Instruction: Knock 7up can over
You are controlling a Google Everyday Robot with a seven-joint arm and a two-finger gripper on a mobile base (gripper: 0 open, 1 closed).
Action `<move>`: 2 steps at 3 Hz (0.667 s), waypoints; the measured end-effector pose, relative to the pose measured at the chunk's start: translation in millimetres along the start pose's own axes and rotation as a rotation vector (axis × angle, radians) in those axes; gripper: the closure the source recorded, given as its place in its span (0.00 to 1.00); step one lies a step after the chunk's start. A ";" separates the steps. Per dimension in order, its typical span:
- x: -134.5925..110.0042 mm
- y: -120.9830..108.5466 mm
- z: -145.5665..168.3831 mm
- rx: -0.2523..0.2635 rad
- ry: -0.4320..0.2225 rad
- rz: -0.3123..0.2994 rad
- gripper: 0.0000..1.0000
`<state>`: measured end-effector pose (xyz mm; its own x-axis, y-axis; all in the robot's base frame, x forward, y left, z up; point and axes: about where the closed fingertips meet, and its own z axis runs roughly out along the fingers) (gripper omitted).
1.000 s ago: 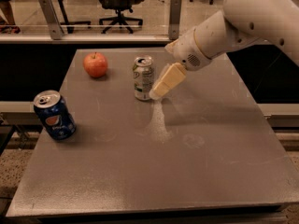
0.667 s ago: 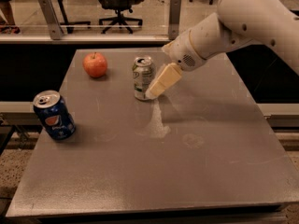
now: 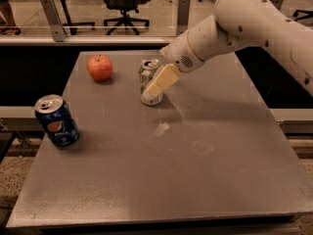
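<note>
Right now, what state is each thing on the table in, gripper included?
7up can: standing, not knocked over.
Pepsi can: upright, near the table's left edge.
apple: resting stem up, left of the 7up can.
gripper: at the 7up can's right side, overlapping it in view; contact unclear.

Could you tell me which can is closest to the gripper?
The silvery 7up can, right at the gripper; the blue Pepsi can stands far off.
</note>
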<state>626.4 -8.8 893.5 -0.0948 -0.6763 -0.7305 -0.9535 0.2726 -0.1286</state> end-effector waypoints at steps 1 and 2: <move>-4.5 -0.9 4.7 -0.015 -0.015 0.003 0.17; -8.7 1.7 2.9 -0.039 -0.025 0.002 0.41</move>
<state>626.4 -0.4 897.7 -0.0904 -0.6583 -0.7473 -0.9637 0.2472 -0.1012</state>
